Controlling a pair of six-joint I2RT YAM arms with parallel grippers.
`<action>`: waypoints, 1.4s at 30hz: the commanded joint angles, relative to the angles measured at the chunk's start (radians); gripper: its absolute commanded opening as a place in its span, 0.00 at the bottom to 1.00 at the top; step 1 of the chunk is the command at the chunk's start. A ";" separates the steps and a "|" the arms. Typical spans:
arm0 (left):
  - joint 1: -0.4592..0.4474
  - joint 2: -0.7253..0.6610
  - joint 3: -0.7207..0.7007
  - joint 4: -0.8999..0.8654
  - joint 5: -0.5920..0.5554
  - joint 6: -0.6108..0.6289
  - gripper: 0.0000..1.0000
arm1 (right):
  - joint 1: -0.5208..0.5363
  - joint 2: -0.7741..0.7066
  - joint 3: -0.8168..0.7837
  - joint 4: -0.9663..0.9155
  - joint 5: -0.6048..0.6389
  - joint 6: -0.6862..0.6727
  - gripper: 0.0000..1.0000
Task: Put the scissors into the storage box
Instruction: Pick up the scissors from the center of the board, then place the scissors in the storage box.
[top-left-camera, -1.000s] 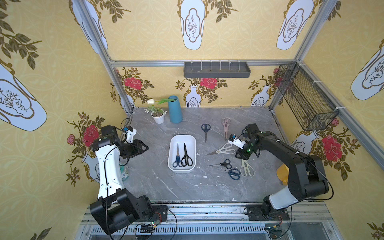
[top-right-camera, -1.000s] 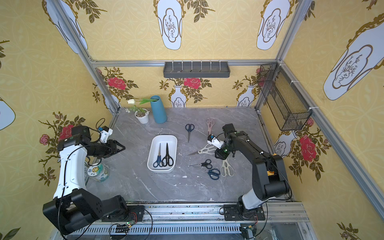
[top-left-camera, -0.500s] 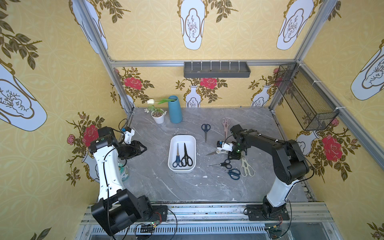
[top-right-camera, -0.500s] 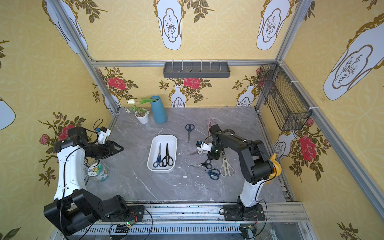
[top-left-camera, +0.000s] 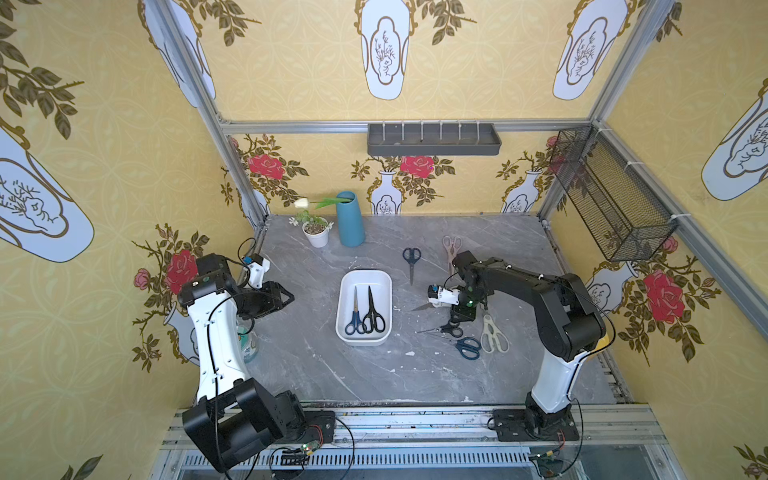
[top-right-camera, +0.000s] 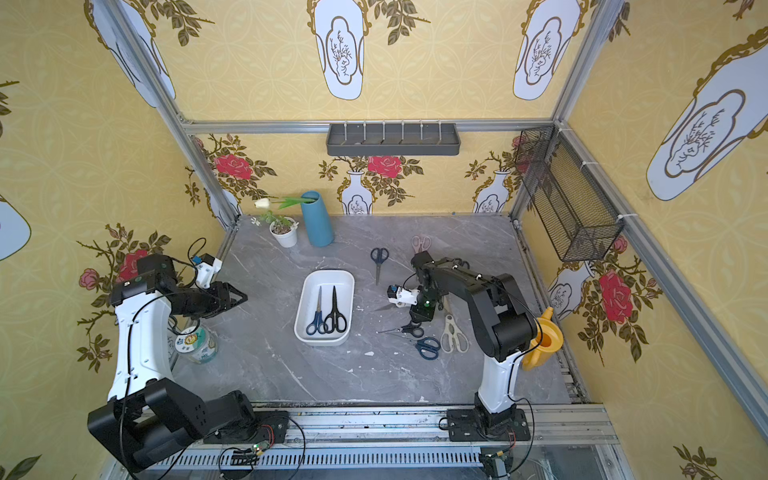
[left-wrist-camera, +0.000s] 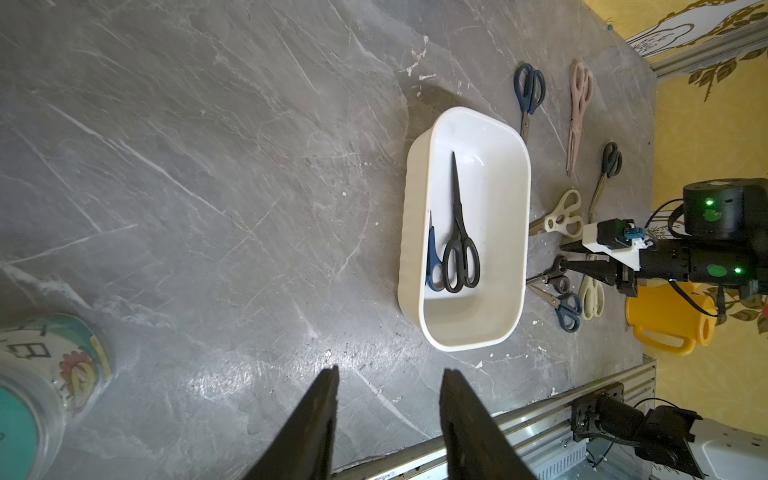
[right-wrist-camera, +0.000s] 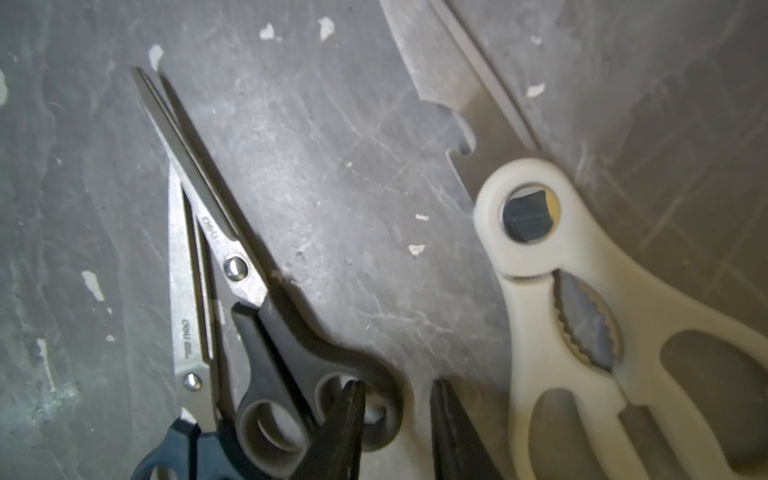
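Grey marbled tabletop (top-left-camera: 316, 365) between yellow flowered walls carries the work. Well off to 1 side of the right claw (right-wrist-camera: 395, 395), toward the other arm, sits the white box (top-left-camera: 381, 286). It has 2 pairs lying flat inside, the blue scissors (top-left-camera: 355, 318) and the long black scissors (top-left-camera: 372, 311). By my count 7 more pairs lie loose on the tabletop in the left wrist view.

The step in hand looks like picking up the next pair. The right claw sits low over the small black scissors (right-wrist-camera: 291, 332), partly open and gripping nothing. 1 tip stands inside a handle ring and the other just outside it, so the ring's rim lies between them with a gap showing. The navy scissors (right-wrist-camera: 178, 453) lie touching the small black pair, and the cream shears (right-wrist-camera: 582, 311) lie just beside the claw on its far side.

The left claw (left-wrist-camera: 390, 372) hovers partly open and empty, well apart from the box.

The next move calls for closing on that rim, then lifting straight up so the navy pair is not dragged along. Held by 1 ring, the pair may swing.
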 joint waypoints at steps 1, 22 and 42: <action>0.001 -0.001 -0.007 0.001 0.018 0.001 0.46 | 0.003 0.025 -0.017 -0.016 0.004 0.011 0.27; 0.000 -0.024 -0.025 0.031 0.025 -0.035 0.45 | 0.218 -0.350 0.063 0.117 -0.117 0.964 0.00; 0.001 -0.119 -0.040 0.076 -0.146 -0.166 0.44 | 0.743 0.197 0.786 -0.106 0.522 2.171 0.04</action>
